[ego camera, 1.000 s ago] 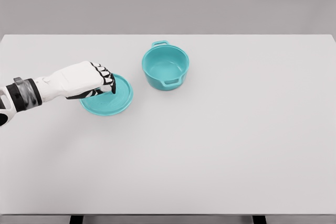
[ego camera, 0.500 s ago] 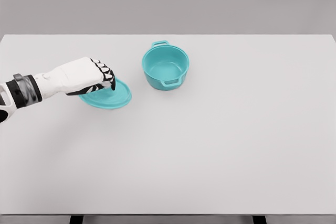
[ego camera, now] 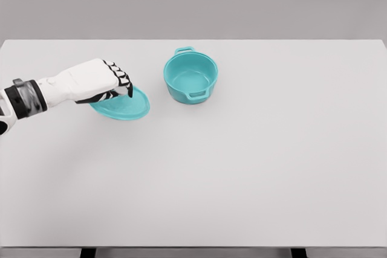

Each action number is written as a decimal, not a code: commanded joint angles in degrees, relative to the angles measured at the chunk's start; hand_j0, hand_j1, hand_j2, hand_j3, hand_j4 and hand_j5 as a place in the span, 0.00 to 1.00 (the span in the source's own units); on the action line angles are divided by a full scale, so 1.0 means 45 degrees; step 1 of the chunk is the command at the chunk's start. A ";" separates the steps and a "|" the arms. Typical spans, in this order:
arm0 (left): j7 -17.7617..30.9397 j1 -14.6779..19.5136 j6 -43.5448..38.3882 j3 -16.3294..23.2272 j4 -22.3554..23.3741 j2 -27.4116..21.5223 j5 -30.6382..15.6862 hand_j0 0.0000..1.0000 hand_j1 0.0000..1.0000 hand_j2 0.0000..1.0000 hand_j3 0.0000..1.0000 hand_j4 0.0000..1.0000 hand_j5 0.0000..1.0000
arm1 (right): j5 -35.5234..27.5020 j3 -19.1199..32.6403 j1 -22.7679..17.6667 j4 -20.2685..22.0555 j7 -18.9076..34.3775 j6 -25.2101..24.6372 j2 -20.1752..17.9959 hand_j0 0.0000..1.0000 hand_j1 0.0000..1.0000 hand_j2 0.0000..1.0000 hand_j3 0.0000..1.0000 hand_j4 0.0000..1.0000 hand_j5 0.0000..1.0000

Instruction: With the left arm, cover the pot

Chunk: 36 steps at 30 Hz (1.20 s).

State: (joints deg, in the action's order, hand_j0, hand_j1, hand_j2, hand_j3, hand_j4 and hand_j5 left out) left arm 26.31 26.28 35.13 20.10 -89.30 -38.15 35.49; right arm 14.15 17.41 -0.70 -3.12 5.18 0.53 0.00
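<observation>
A teal pot [ego camera: 191, 77] with two handles stands open on the white table [ego camera: 242, 161], midway across and toward the back. To its left, the round teal lid [ego camera: 124, 106] hangs tilted just above the table. My left hand [ego camera: 115, 87] is shut over the lid's far-left part, fingers curled over its top. The lid is apart from the pot, about a hand's width to the left of it. My right arm does not show in the head view.
The table's far edge runs just behind the pot. Nothing else stands on the table.
The lid lay flat on the table a second ago. My left hand has lifted it, tilted it and carried it slightly up and back.
</observation>
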 commanded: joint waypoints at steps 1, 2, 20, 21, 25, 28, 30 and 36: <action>-0.0007 0.0000 -0.0028 -0.0034 0.0019 0.0000 -0.0113 0.49 0.49 0.49 0.49 0.49 0.49 | 0.0001 -0.0001 0.0000 -0.0009 0.0002 0.0000 0.0001 1.00 1.00 1.00 1.00 1.00 1.00; -0.0007 0.0097 -0.0028 -0.0053 0.0078 0.0000 -0.0133 0.49 0.49 0.49 0.49 0.49 0.49 | 0.0001 -0.0001 0.0000 -0.0009 0.0002 0.0000 0.0001 1.00 1.00 1.00 1.00 1.00 1.00; -0.0007 0.0977 -0.0028 -0.0112 0.0938 0.0957 -0.0523 0.49 0.49 0.49 0.49 0.49 0.49 | 0.0001 -0.0001 0.0000 0.0011 0.0002 0.0000 0.0001 1.00 1.00 1.00 1.00 1.00 1.00; -0.0007 0.0996 -0.0028 -0.0112 0.0938 0.0958 -0.0523 0.49 0.49 0.49 0.49 0.49 0.49 | 0.0001 -0.0001 0.0000 0.0011 0.0002 0.0000 0.0001 1.00 1.00 1.00 1.00 1.00 1.00; -0.0007 0.1094 -0.0028 -0.0170 0.0938 0.1250 -0.0543 0.49 0.49 0.49 0.49 0.49 0.49 | 0.0001 -0.0001 0.0000 -0.0009 0.0002 0.0000 0.0001 1.00 1.00 1.00 1.00 1.00 1.00; -0.0007 0.1250 -0.0028 -0.0210 0.1191 0.1524 -0.0523 0.49 0.49 0.49 0.49 0.49 0.49 | 0.0001 -0.0001 0.0000 -0.0009 0.0002 0.0000 0.0001 1.00 1.00 1.00 1.00 1.00 1.00; -0.0007 0.1289 -0.0028 -0.0229 0.1230 0.1680 -0.0523 0.49 0.49 0.49 0.49 0.49 0.49 | 0.0001 -0.0001 0.0000 0.0011 0.0002 0.0000 0.0001 1.00 1.00 1.00 1.00 1.00 1.00; -0.0007 0.1309 -0.0028 -0.0229 0.1465 0.2149 -0.0523 0.49 0.49 0.49 0.49 0.49 0.49 | 0.0001 -0.0001 0.0000 -0.0009 0.0002 0.0000 0.0001 1.00 1.00 1.00 1.00 1.00 1.00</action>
State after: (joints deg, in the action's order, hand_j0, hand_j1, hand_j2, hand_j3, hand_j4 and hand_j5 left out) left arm 26.32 32.25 35.14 19.07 -83.04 -29.13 33.50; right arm 14.15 17.41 -0.70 -3.11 5.18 0.53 0.00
